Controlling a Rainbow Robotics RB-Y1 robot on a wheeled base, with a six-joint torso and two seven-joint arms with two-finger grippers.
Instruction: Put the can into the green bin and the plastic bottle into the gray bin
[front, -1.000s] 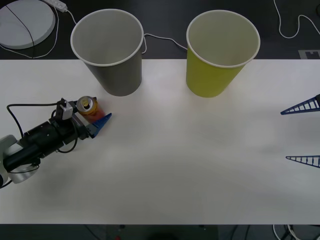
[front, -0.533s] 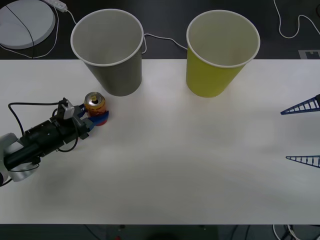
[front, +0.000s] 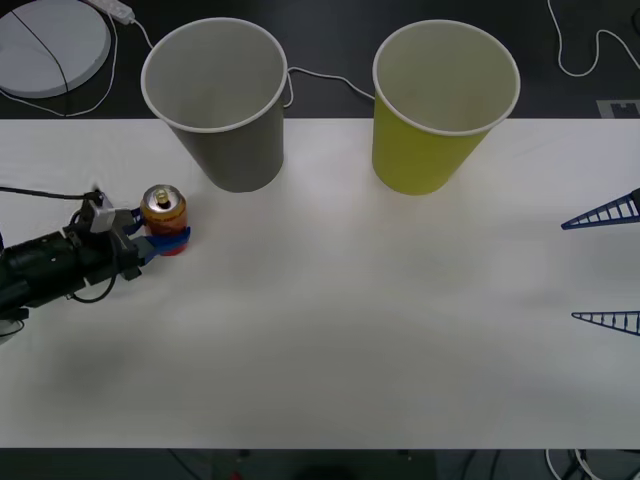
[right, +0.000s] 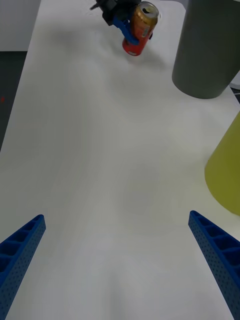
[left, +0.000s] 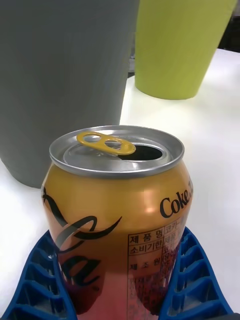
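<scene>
The red-orange can (front: 163, 212) stands left of the middle of the white table, in front of and left of the gray bin (front: 215, 100). My left gripper (front: 166, 240) is shut on its lower half, reaching in from the left edge. In the left wrist view the can (left: 117, 210) sits between the blue fingers (left: 195, 280), with the gray bin (left: 60, 75) and green bin (left: 180, 45) behind it. The green bin (front: 445, 105) stands at the back right. My right gripper (front: 605, 265) hangs open at the right edge; its wrist view shows the can (right: 140, 27) far off. The plastic bottle is out of view.
Both bins stand upright along the table's (front: 340, 330) far edge with a gap between them. A white round disc (front: 50, 45) and white cables (front: 320, 78) lie on the dark surface behind the table.
My left gripper has closed on the can and drawn back to the left with it. The can now stands more upright. The right arm has not moved.
</scene>
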